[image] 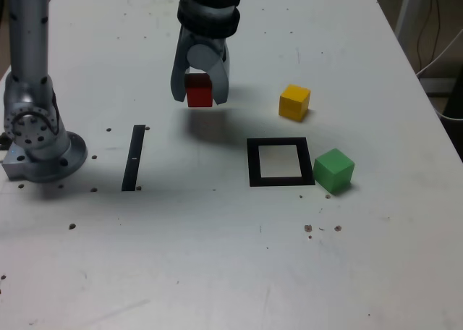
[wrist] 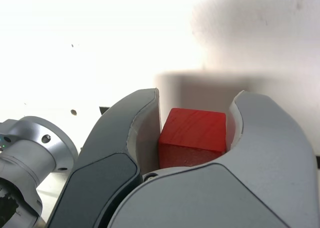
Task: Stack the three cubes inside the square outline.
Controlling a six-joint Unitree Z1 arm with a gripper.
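Gripper (image: 199, 95) clamped on red cube (image: 199, 90), held above the table (image: 217, 257).

Jaws hide the red cube's sides; wrist view shows only its top and one face. Cubes counted: three. Yellow cube (image: 294, 102) and green cube (image: 333, 170) sit outside the one square outline (image: 280, 162), green just beside it. One black strip (image: 134, 157).
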